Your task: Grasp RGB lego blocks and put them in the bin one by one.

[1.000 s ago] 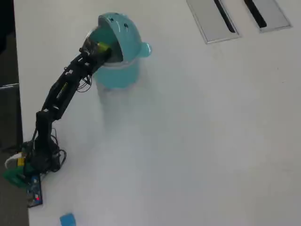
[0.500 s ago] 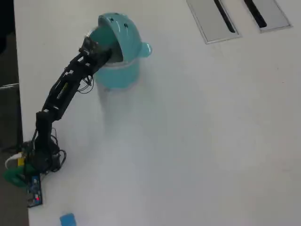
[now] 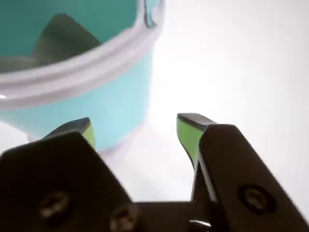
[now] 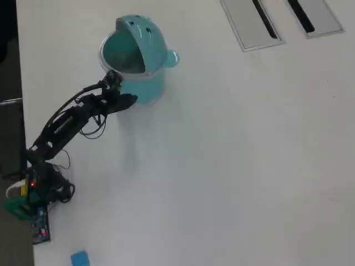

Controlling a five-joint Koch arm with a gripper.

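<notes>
The claw (image 3: 137, 133) is seen in the wrist view with its two jaws spread apart, a clear gap of white table (image 3: 251, 63) showing between them. Nothing is held between the jaws. Each jaw is black with a yellow-green pad on its inner face; one pad (image 3: 187, 135) is visible on the right jaw and a narrower strip on the left jaw.

The bin (image 3: 96, 82) is located directly ahead of the claw, filling the upper left of the wrist view. Its pale rim is seen above the teal wall, and the dim interior is partly visible beyond the rim. The left jaw tip is seen in front of the lower wall of the bin; whether contact is made cannot be told.

In the overhead view, the bin (image 4: 145, 88) stands upright on the table (image 4: 233, 166) with its rounded lid (image 4: 145, 32) flipped open and a knob (image 4: 172, 57) projecting from its side. The claw (image 4: 128, 100) is positioned just beside the bin, at its lower left, with the arm (image 4: 66, 123) extending away from the bin toward the lower left. No lego blocks can be made out on the table. Two flat grey slotted panels (image 4: 252, 25) are set into the table well to the right of the bin. A small blue item (image 4: 79, 258) lies far below the bin, near the bottom edge of the view; its nature cannot be told.
</notes>
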